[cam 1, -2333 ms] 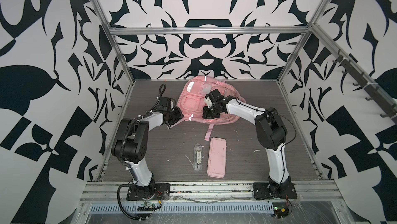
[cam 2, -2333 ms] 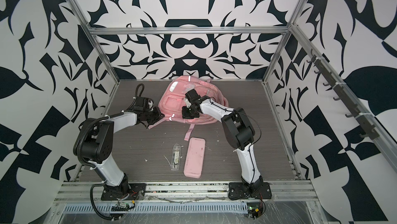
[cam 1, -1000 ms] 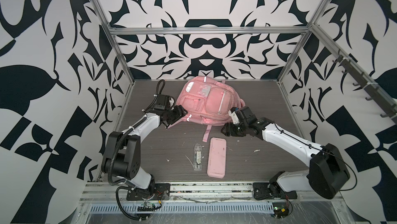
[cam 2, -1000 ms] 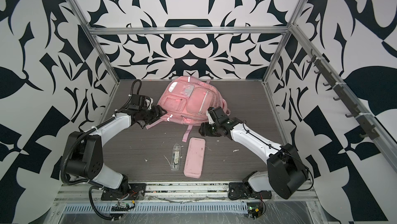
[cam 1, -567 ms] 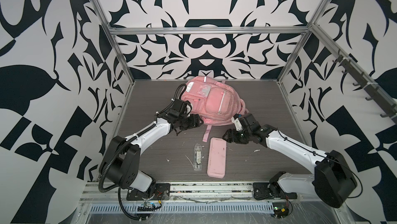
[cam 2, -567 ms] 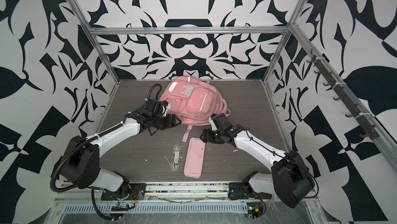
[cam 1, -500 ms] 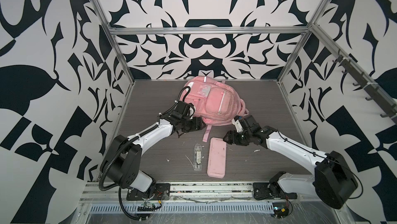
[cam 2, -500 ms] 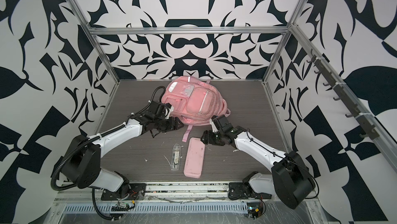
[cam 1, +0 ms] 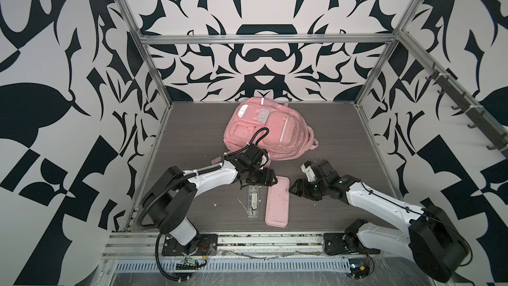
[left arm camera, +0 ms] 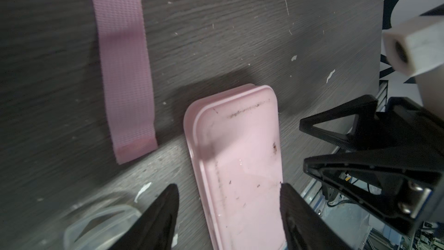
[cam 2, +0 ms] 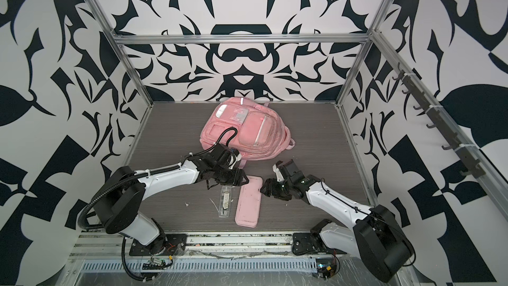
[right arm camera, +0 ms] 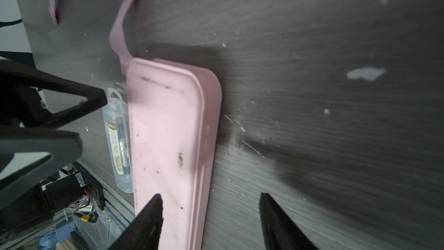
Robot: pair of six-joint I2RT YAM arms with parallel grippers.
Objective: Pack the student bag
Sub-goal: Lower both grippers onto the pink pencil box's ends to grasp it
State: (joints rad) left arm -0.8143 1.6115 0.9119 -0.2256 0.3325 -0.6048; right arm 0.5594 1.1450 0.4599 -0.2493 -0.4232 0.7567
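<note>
Moved: both grippers have left the student bag (cam 1: pixel 265 130), where they were a little over 2 seconds ago, and come forward to the pink pencil case (cam 1: pixel 277 205).
Student bag: a large pink backpack lying flat at the back middle of the dark wood-grain table (cam 1: pixel 189 139), front pockets facing up, seen in both top views. Neither gripper touches it.
Strap: 1 pink bag strap (left arm camera: pixel 125 68) lies flat on the table, its end just beside the far end of the pencil case.
Pencil case: a flat pink oblong with a scuffed lid, lying lengthwise near the front of the table, between the 2 arms.
Clear packet (cam 1: pixel 253 202): small and see-through, just beside the pencil case on the left arm's side (a pen-like item shows inside it in the right wrist view).
Left gripper (cam 1: pixel 271 181): low over the far end of the pencil case with jaws well apart, 1 finger on each side of the case. It grips nothing; whether a finger touches the case cannot be told.
Right gripper (cam 1: pixel 292 188): low beside the same end of the case, jaws apart and holding nothing. 1 finger is over the case's edge, the other over bare table.
</note>
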